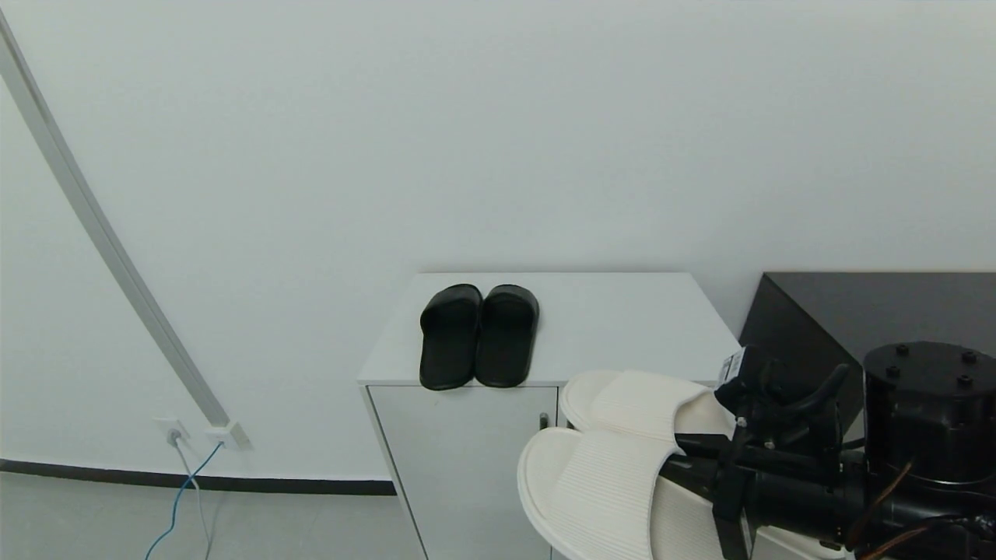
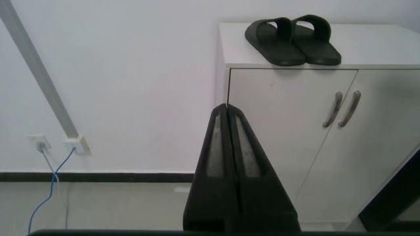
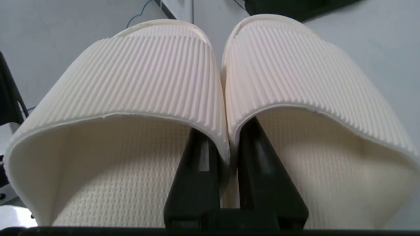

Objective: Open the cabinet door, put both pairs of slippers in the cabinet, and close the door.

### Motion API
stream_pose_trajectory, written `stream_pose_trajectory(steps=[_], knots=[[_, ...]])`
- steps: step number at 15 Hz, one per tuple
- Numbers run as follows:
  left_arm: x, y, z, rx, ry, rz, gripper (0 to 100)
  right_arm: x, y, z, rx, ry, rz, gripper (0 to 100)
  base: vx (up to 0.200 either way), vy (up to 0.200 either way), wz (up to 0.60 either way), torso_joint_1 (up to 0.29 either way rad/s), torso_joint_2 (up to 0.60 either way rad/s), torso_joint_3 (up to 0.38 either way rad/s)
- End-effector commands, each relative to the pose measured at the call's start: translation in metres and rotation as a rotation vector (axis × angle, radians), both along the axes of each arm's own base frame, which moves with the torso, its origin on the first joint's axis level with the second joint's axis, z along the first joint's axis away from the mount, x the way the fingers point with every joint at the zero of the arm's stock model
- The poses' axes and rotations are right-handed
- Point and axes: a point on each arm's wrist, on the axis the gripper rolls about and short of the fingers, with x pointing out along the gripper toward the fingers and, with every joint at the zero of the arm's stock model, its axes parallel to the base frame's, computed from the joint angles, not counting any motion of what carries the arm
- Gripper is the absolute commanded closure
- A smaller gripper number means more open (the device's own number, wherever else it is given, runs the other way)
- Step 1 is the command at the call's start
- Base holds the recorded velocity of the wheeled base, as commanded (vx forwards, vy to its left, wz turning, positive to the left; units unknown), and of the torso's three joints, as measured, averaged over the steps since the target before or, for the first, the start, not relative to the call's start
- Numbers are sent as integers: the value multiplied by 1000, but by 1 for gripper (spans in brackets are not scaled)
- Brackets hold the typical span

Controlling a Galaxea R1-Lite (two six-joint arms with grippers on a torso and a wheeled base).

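A pair of black slippers (image 1: 478, 334) (image 2: 293, 40) lies side by side on top of the white cabinet (image 1: 622, 319) (image 2: 275, 124), near its front left. Both cabinet doors are closed, their two handles (image 2: 342, 109) meeting at the middle. My right gripper (image 1: 700, 455) (image 3: 226, 164) holds the pair of white ribbed slippers (image 1: 615, 459) (image 3: 223, 98) in the air in front of the cabinet's right door, one finger inside each slipper, pinching their inner walls together. My left gripper (image 2: 228, 111) is shut on nothing, away from the cabinet and level with its left door.
A dark slab (image 1: 856, 303) stands to the right of the cabinet. Left of it, wall sockets (image 1: 171, 430) with a blue cable (image 1: 179, 490) sit low on the wall, below a slanted grey conduit (image 1: 101, 233). Bare floor lies left of the cabinet.
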Motion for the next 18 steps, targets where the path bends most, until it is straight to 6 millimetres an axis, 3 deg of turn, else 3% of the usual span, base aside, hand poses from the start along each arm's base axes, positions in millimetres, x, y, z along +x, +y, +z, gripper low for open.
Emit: stream_pose_trajectory(steps=[1, 2, 3, 11, 18], knots=[[0, 0, 0, -1, 1, 1, 100, 0, 0, -1, -2, 2, 1, 100, 0, 0, 0, 0, 0, 0], [0, 0, 0, -1, 2, -2, 100, 0, 0, -1, -3, 3, 1, 100, 0, 0, 0, 0, 0, 0], [0, 0, 0, -2, 2, -2, 0, 0, 0, -1, -3, 3, 3, 100, 0, 0, 0, 0, 0, 0], [0, 0, 0, -1, 1, -1, 0, -1, -1, -4, -11, 11, 5, 100, 0, 0, 0, -125, 301, 167], [0, 0, 0, -2, 2, -1, 0, -1, 0, -5, -14, 12, 5, 100, 0, 0, 0, -214, 516, 293]])
